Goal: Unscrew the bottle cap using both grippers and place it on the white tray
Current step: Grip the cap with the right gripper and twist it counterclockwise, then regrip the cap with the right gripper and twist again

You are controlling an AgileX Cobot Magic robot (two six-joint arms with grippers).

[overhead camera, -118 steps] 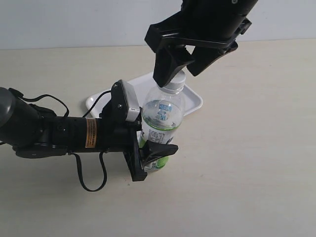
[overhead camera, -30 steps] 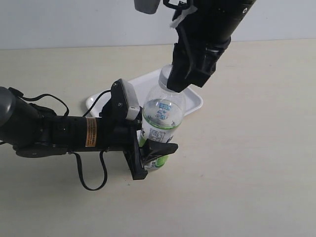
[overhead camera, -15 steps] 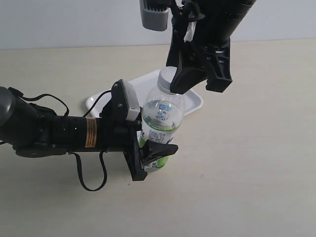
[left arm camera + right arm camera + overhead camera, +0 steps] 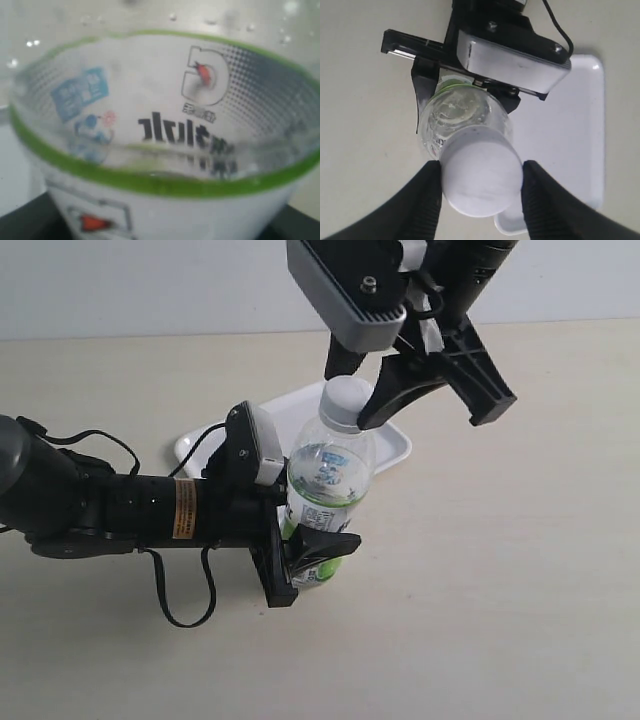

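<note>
a small clear plastic bottle [image 4: 328, 465] is being clamped by the left gripper [image 4: 318, 565]; its seated round white cap [image 4: 345, 400] is being pinched by the right gripper [image 4: 480, 172] for unscrewing; twisting is being called for.

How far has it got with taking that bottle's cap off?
Done: the left tool grips the bottle low on its label, holding it upright. In hand: the right tool is closed on the bottle cap, which sits on the neck. To do: twist it free and put it on the white tray, which holds no cap.
</note>
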